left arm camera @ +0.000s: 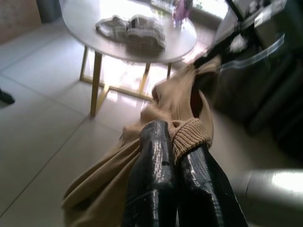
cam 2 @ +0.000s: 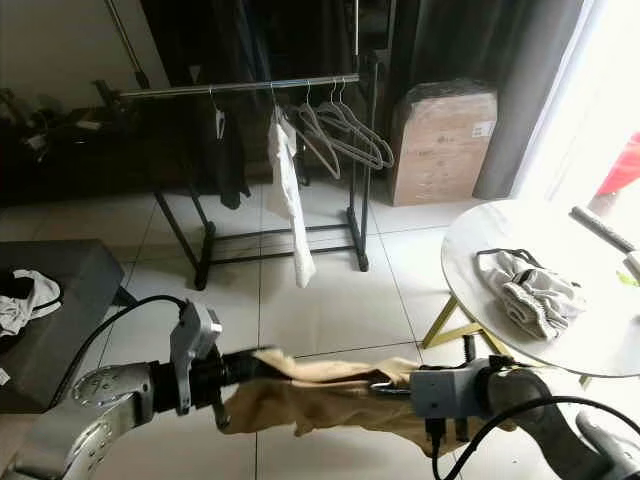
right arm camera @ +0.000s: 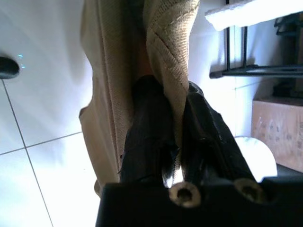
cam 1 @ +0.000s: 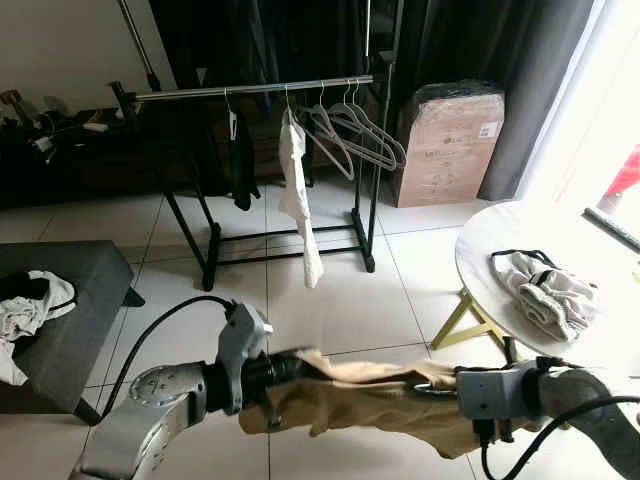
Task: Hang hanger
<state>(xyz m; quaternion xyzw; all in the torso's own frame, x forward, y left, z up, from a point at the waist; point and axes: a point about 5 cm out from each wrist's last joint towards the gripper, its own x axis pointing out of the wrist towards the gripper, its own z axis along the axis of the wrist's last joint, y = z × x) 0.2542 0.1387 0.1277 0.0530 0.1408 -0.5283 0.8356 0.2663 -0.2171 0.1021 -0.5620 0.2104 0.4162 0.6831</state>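
A tan knit garment point(cam 1: 350, 400) is stretched low in front of me between both grippers. My left gripper point(cam 1: 285, 368) is shut on one end, its fingers point(left arm camera: 149, 175) pinching a ribbed cuff point(left arm camera: 191, 137). My right gripper point(cam 1: 432, 386) is shut on the other end, its fingers point(right arm camera: 147, 127) clamping a fold of the knit point(right arm camera: 165, 47). Across the floor stands a black clothes rack with a silver rail point(cam 1: 250, 90). On it hang several empty hangers point(cam 1: 355, 130), a white garment point(cam 1: 297, 195) and a black garment point(cam 1: 240, 160).
A round white table point(cam 1: 480, 250) at the right carries a grey-white garment point(cam 1: 545, 290). A cardboard box point(cam 1: 447, 145) stands beside the rack near dark curtains. A grey ottoman point(cam 1: 75, 310) with clothes point(cam 1: 30, 300) sits at the left. Open tiled floor lies between me and the rack.
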